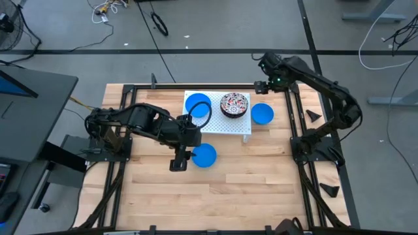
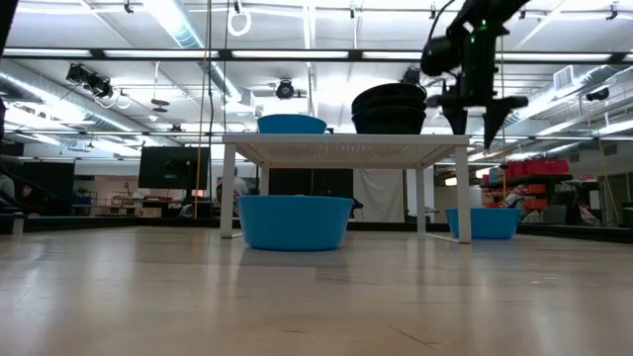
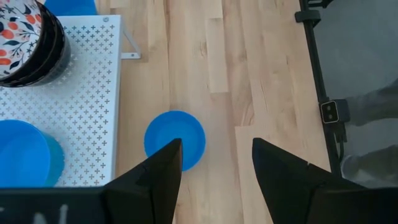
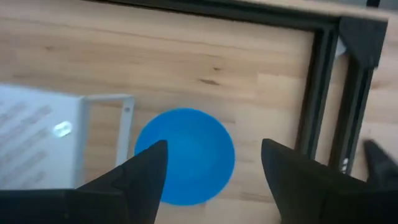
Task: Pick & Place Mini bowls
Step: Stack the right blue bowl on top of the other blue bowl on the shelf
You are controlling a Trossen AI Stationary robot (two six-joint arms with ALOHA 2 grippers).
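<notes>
A white perforated rack (image 1: 215,124) stands on legs at the table's far middle. On it sit a plain blue mini bowl (image 1: 198,104) and a stack of red-patterned mini bowls (image 1: 234,104). A second blue bowl (image 1: 262,113) rests on the table right of the rack. A third (image 1: 204,155) rests in front of it. My right gripper (image 4: 214,149) hangs open above the right-hand blue bowl (image 4: 185,155), fingers pointing down, well clear of it (image 2: 475,127). My left gripper (image 3: 216,144) is open, raised above the table just left of the front blue bowl (image 3: 175,139).
Black frame rails (image 1: 294,124) run along the table's right side close to the right blue bowl, and others run along the left side (image 1: 121,140). Bare wood (image 1: 215,196) fills the near half of the table. Cables lie on the floor beyond the far edge.
</notes>
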